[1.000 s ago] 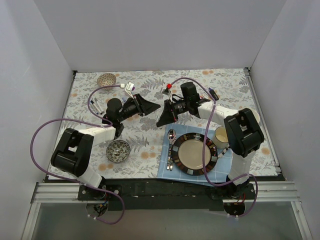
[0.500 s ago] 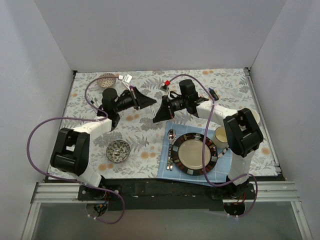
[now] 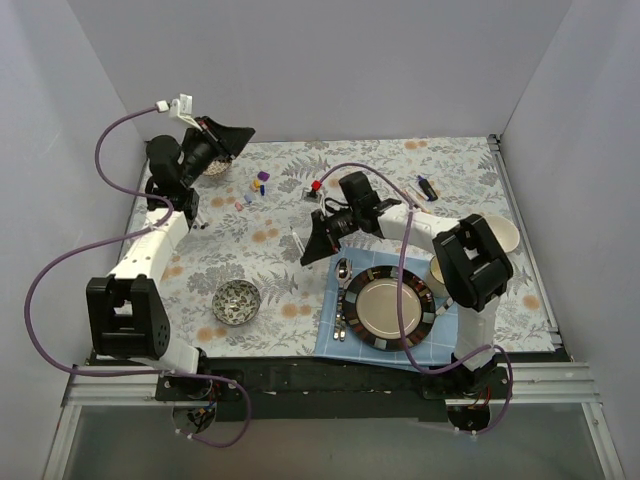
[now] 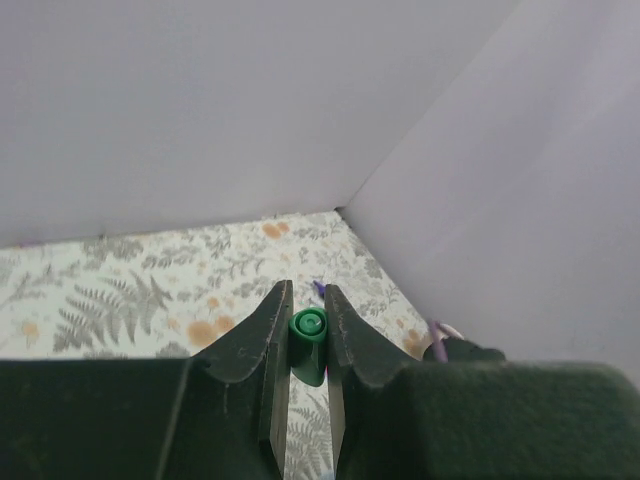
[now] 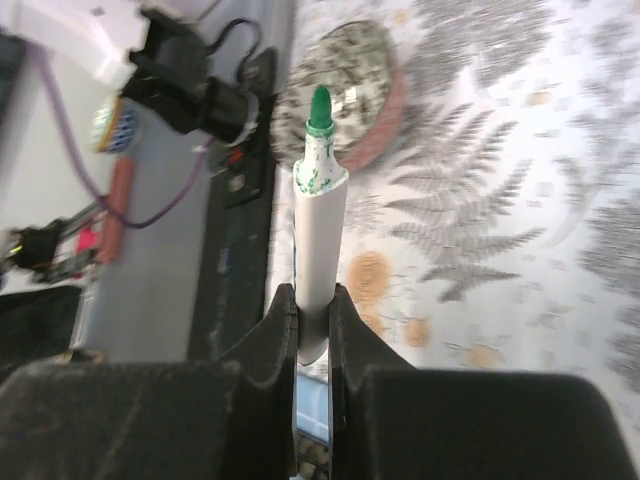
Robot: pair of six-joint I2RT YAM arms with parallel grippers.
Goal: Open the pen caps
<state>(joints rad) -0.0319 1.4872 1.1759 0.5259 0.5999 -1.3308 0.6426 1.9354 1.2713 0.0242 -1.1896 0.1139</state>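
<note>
My left gripper [image 3: 244, 134] is raised over the far left of the table. In the left wrist view [image 4: 305, 292] it is shut on a small green pen cap [image 4: 308, 345]. My right gripper [image 3: 308, 247] is low over the table's middle. In the right wrist view [image 5: 312, 292] it is shut on a white-barrelled pen [image 5: 319, 235] with a bare green tip [image 5: 320, 108]. The cap and pen are far apart. Small caps [image 3: 257, 186] lie on the cloth at the back, with a red cap [image 3: 316, 186] to their right. A dark marker [image 3: 427, 187] lies at the back right.
A patterned bowl [image 3: 237, 300] sits at the near left, another [image 3: 214, 166] at the far left under my left arm. A striped plate [image 3: 388, 308], a spoon and fork [image 3: 342, 300] and a cup [image 3: 441, 270] rest on a blue mat [image 3: 330, 345] by the right arm.
My left gripper has pulled away from the right one, rising and swinging to the far left with the green cap. My right gripper has shifted slightly nearer and left with the uncapped pen.
</note>
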